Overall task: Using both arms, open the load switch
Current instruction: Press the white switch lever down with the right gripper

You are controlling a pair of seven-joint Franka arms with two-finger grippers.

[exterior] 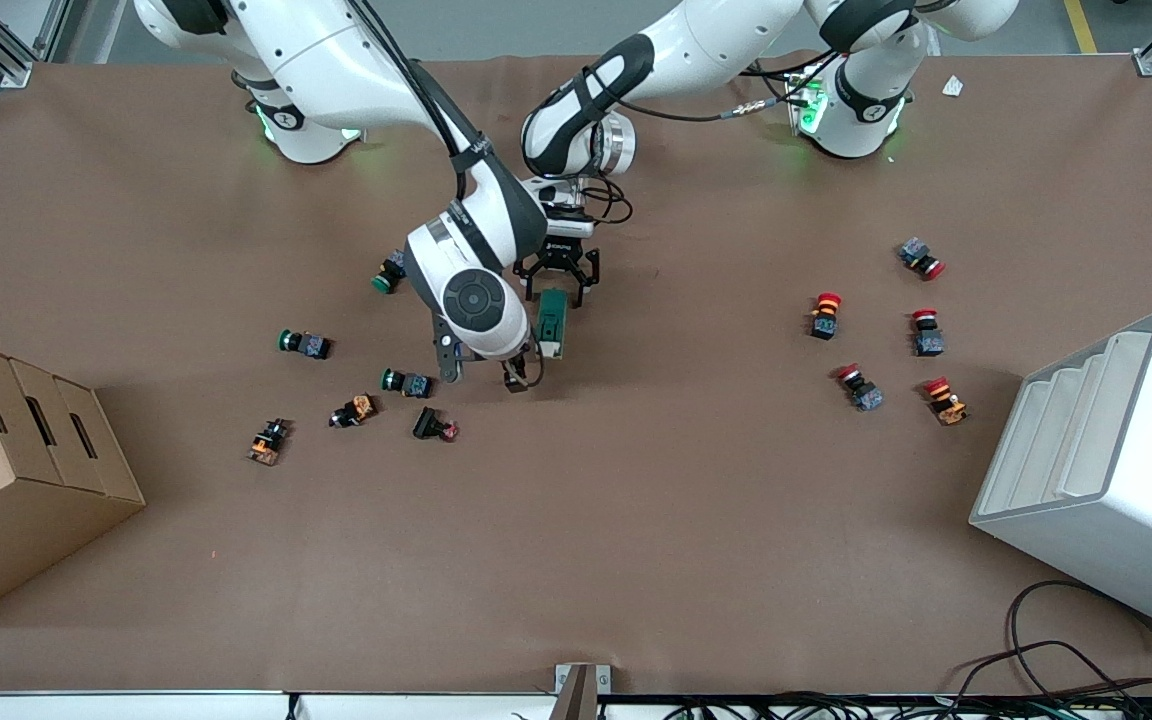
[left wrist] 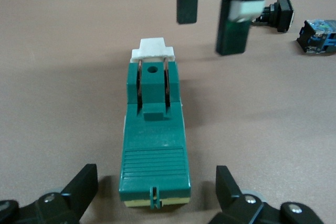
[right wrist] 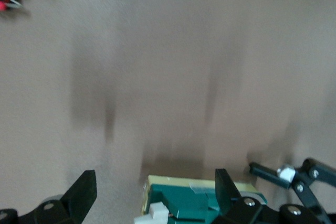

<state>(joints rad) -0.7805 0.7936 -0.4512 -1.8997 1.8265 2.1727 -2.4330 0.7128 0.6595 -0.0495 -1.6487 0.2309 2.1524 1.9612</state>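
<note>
The load switch [exterior: 552,322], a dark-green block with a white toggle [left wrist: 153,49], lies flat near the middle of the table. My left gripper [exterior: 557,290] is open, its fingers [left wrist: 84,186] standing on either side of the switch's ribbed end [left wrist: 154,166] with gaps. My right gripper [exterior: 522,377] hangs open over the toggle end; in the left wrist view its fingers [left wrist: 186,3] show just past the toggle. The switch [right wrist: 199,203] sits low between the right gripper's [right wrist: 155,190] fingers in the right wrist view.
Green, orange and black push-buttons [exterior: 406,381] lie scattered toward the right arm's end, close to the right gripper. Red-capped push-buttons [exterior: 824,315] lie toward the left arm's end. A cardboard box [exterior: 16,470] and a white rack [exterior: 1106,470] stand at the table's ends.
</note>
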